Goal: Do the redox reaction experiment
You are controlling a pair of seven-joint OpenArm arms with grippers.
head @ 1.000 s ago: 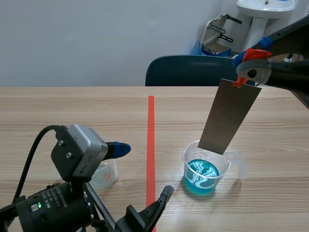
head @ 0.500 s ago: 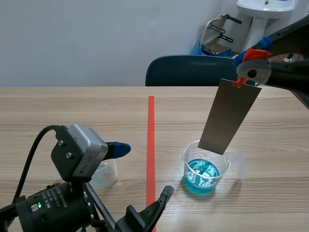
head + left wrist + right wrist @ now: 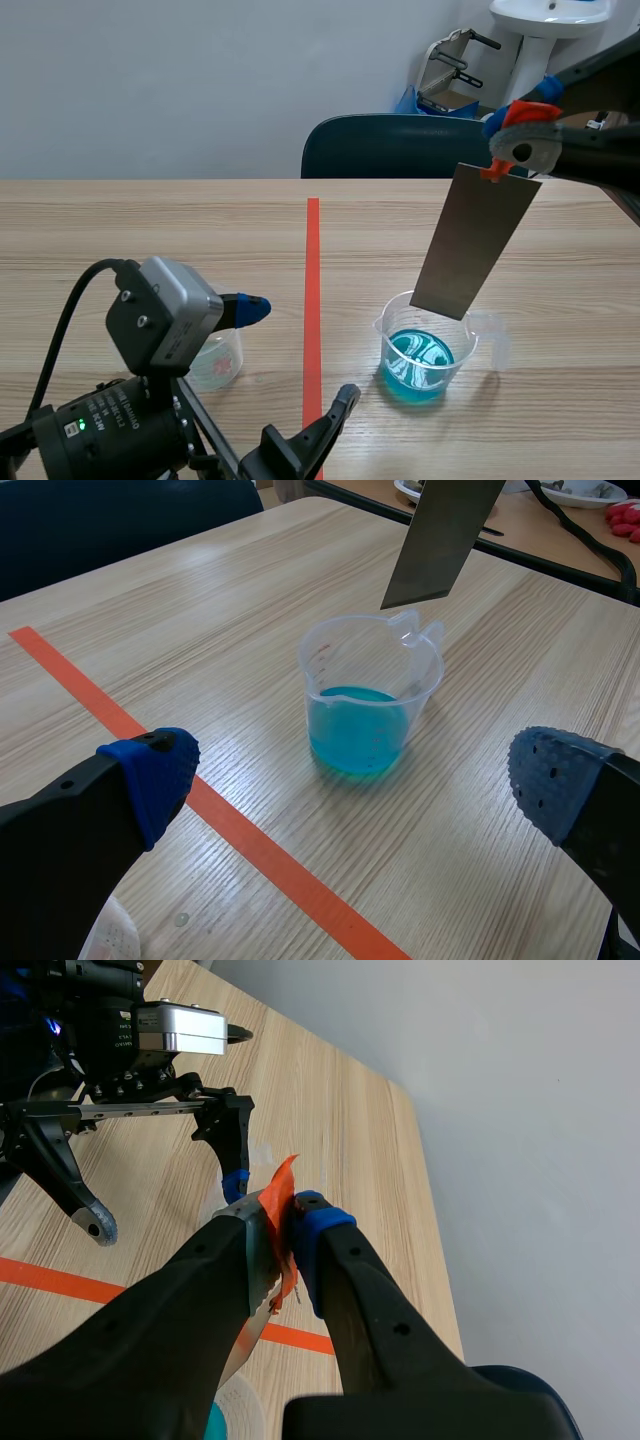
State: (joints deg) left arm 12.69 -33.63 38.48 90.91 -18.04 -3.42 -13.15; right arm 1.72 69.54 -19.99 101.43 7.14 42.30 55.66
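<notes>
grey metal strip [image 3: 473, 242] hangs from the right gripper [image 3: 285, 1222], fingers pinched tight on the orange tab [image 3: 490, 172] at its top. its lower end sits just above the plastic beaker [image 3: 428, 345] of blue liquid, toward the table's [image 3: 150, 230] near edge. left gripper [image 3: 355, 780] gapes wide, holding nothing. looks like the dipping step: next it needs a straight drop into the liquid, clear of the rim.

Left gripper [image 3: 352, 775]: my fingers spread wide, facing a clear plastic cup [image 3: 370, 680] of blue liquid that stands on the table [image 3: 200, 630] toward its near edge. A grey metal strip [image 3: 440, 540] hangs over the cup's rim.
</notes>
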